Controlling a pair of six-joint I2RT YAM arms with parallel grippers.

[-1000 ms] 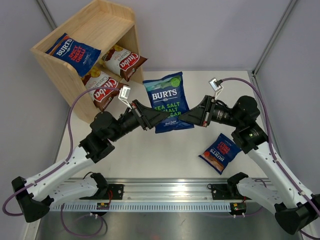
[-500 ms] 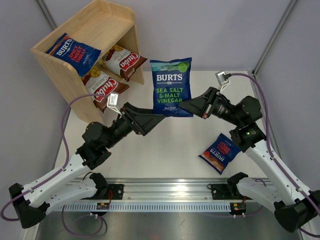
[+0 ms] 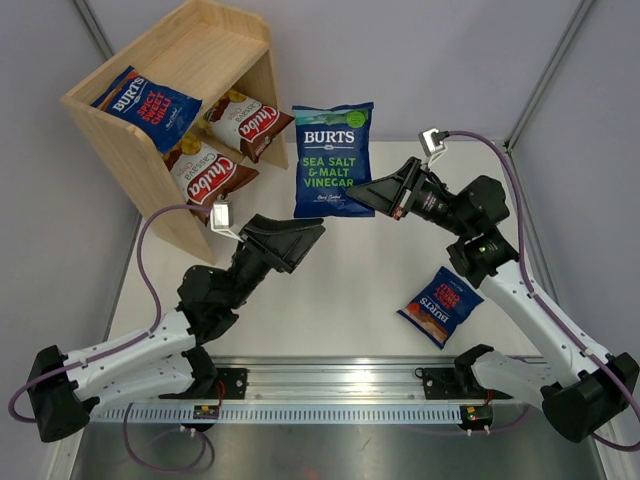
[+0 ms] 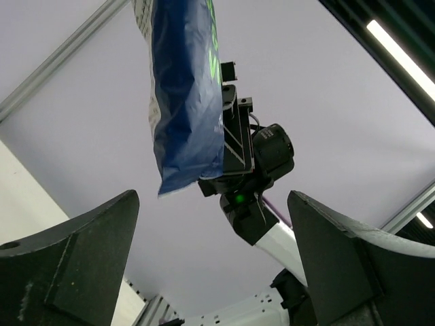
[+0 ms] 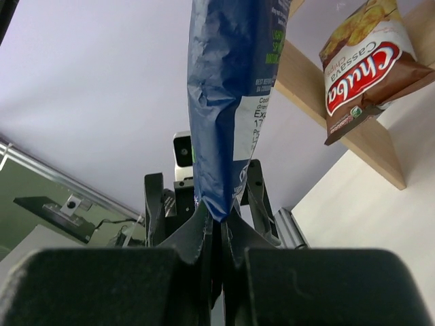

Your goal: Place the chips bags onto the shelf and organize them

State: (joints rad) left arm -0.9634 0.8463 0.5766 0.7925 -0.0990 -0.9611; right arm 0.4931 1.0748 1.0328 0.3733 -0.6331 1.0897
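Above the far middle of the table [image 3: 330, 300], your right gripper [image 3: 352, 197] is clamped on the bottom edge of the green-lettered Burts bag [image 3: 333, 160]. The bag stands upright in the air just right of the shelf [image 3: 200, 40], touching neither shelf nor table. Your right wrist view shows the gripper [image 5: 216, 227] pinched tight on the bag's [image 5: 231, 102] lower seam. Your left gripper [image 3: 310, 232] is spread wide and holds nothing; it sits near of the bag, apart from it. Your left wrist view shows the bag [image 4: 183, 102] edge-on above the gap in the gripper [image 4: 214, 204]. On the shelf, a red-lettered Burts bag [image 3: 147, 105] lies on the upper level. The far Chuba bag [image 3: 245, 122] and near Chuba bag [image 3: 205, 172] lie below it, poking past the front edge. A second red-lettered Burts bag [image 3: 441, 305] lies flat on the table at the near right, beside your right arm
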